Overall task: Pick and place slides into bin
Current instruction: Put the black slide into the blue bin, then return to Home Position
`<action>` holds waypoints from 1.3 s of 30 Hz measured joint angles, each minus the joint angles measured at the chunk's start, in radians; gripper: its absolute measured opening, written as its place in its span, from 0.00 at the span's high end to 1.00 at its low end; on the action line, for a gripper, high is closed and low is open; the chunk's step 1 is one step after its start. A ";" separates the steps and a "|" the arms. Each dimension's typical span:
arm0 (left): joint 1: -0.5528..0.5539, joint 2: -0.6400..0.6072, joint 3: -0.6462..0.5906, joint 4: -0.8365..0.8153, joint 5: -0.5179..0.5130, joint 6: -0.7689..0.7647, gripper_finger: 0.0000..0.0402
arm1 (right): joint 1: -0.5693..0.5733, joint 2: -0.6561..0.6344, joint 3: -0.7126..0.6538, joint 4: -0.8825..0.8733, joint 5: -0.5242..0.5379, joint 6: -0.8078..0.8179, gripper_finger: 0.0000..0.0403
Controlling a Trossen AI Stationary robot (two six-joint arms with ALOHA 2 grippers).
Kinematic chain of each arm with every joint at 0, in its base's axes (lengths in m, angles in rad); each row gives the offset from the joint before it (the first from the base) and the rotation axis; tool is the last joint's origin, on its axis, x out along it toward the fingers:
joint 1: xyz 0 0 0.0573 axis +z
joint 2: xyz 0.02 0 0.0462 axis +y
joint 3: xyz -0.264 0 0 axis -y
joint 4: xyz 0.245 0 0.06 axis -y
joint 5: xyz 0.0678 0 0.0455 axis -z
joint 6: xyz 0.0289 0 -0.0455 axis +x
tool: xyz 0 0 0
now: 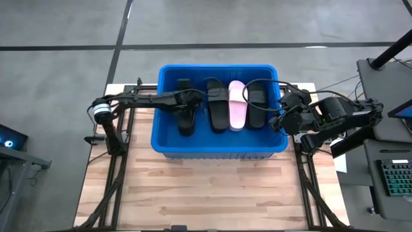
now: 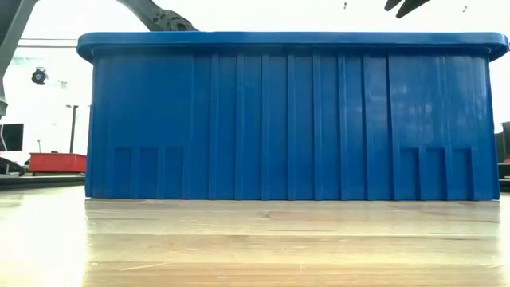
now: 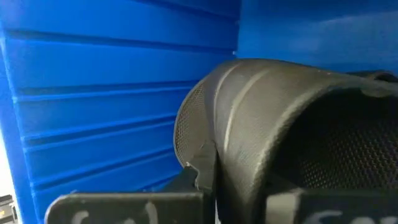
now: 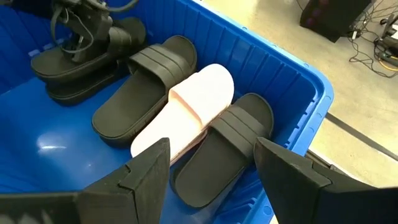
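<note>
The blue bin [image 1: 168, 143] stands mid-table, and its near wall [image 2: 287, 119] fills the low view. Inside lie a black slide [image 1: 217, 108], a pale pink slide [image 1: 237, 106] and another black slide [image 1: 257, 103], side by side on the floor. At the bin's left end my left gripper [image 1: 187, 103] reaches down inside, shut on a further black slide [image 4: 74, 62]. My right gripper [image 4: 214, 168] hovers open above the bin's right rim [image 1: 283, 132], with nothing between its fingers. My left gripper pinches the black slide's wide strap at its edge [image 3: 208, 168] between its two fingers. It slants down into the bin from the table's left side. The slide sits low at the bin's left end, seemingly over another black slide [image 4: 81, 93]; whether it rests there I cannot tell.
The bin's ribbed walls [image 3: 93, 106] close in around my left gripper. Bare wooden table [image 1: 212, 193] lies in front of the bin. A keyboard [image 1: 394, 180] and cables sit off the table's right side.
</note>
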 joint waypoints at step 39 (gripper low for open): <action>-0.111 -0.226 0.043 -0.203 0.156 -0.289 0.09 | 0.000 -0.002 0.000 0.000 -0.007 -0.023 0.44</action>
